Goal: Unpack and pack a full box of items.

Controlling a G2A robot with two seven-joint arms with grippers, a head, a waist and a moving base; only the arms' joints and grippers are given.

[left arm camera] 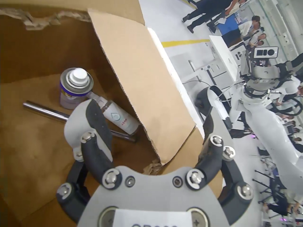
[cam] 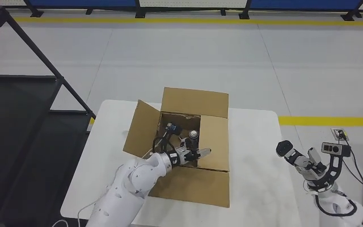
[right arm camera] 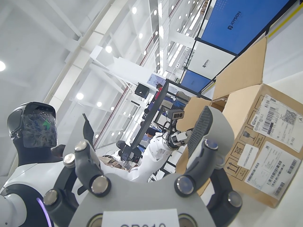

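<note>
An open cardboard box (cam: pixel 212 133) stands in the middle of the white table (cam: pixel 255 170). On its floor are an upright spray can (left arm camera: pixel 73 88) with a white cap, a small white bottle (left arm camera: pixel 117 117) lying beside it, and a metal rod (left arm camera: pixel 45 111). My left gripper (left arm camera: pixel 146 102) is open and sits low at the box's right inner flap (left arm camera: pixel 142 79), one finger (left arm camera: pixel 92 121) inside near the bottle and the other outside the flap. From above, the left gripper (cam: pixel 195 152) is just in front of the can (cam: pixel 193 134). My right gripper (right arm camera: pixel 144 128) is open and holds nothing.
The right gripper (cam: pixel 285 148) hangs off the table's right edge, away from the box (right arm camera: pixel 248 142). Three of the box's flaps stand open; the right one is folded in over part of the opening. Bare table lies left and right of the box.
</note>
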